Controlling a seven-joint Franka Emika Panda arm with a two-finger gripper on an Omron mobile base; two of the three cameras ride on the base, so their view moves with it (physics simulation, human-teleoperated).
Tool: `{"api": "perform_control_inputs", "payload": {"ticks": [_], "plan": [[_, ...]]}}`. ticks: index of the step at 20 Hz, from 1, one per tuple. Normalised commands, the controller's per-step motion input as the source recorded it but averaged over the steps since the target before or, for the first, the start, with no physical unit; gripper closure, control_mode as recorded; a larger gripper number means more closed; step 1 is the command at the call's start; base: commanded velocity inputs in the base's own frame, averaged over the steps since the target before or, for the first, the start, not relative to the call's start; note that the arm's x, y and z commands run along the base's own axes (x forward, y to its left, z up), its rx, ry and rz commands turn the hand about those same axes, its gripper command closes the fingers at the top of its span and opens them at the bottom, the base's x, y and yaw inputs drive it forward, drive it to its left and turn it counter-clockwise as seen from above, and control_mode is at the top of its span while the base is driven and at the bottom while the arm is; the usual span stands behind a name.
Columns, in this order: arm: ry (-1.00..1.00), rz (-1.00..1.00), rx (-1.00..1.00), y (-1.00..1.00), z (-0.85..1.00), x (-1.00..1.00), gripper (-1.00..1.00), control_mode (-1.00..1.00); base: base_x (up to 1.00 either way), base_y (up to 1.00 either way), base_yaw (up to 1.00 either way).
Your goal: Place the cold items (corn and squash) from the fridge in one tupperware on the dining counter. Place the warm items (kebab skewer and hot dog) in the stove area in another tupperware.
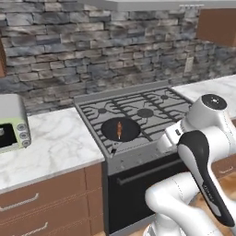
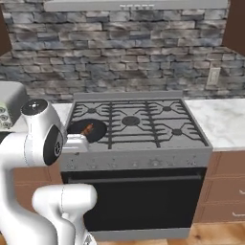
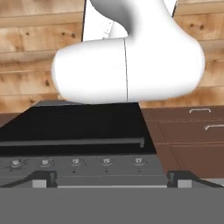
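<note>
The steel stove [image 1: 138, 110] [image 2: 139, 122] stands straight ahead, with black grates and a black oven front [image 3: 74, 127]. A black pan [image 1: 120, 129] [image 2: 86, 129] sits on its front left burner. In the pan lies the kebab skewer [image 1: 120, 130] [image 2: 87, 129], a thin orange-brown stick. My gripper [image 3: 111, 181] is open with nothing between its fingers. It points down over the stove's front edge at the knob panel [image 3: 105, 162] and the oven handle. My folded arm holds the hand low in front of the stove, to the right of the pan.
A marbled counter [image 1: 55, 143] over brown drawers flanks the stove on the left, with a toaster oven [image 1: 11, 124] on it. Another marbled counter [image 2: 222, 119] lies to the right. A stone wall and a range hood [image 2: 139, 5] close the back. Below is wooden floor [image 3: 30, 48].
</note>
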Motion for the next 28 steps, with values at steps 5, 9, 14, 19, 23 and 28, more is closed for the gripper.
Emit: {"api": "perform_control_inputs", "payload": {"ticks": [5, 9, 14, 19, 23, 28], "plan": [[0.0, 0.0, 0.0, 0.0, 0.0, 0.0, -1.0, 1.0, 0.46, 0.0, 0.1], [0.0, 0.0, 0.0, 0.0, 0.0, 0.0, -1.0, 1.0, 0.5, -0.02, 0.12], [0.0, 0.0, 0.0, 0.0, 0.0, 0.0, -1.0, 1.0, 0.54, -0.03, 0.12], [0.0, 0.0, 0.0, 0.0, 0.0, 0.0, -1.0, 1.0, 0.31, -0.22, 0.09], [0.0, 0.02, 0.0, -0.21, -0.01, 0.17, -1.0, -1.0, 0.04, -0.07, 0.01], [0.02, 0.0, 0.0, -0.05, -0.02, 0.5, -1.0, -1.0, 0.0, 0.0, 0.0]]}}
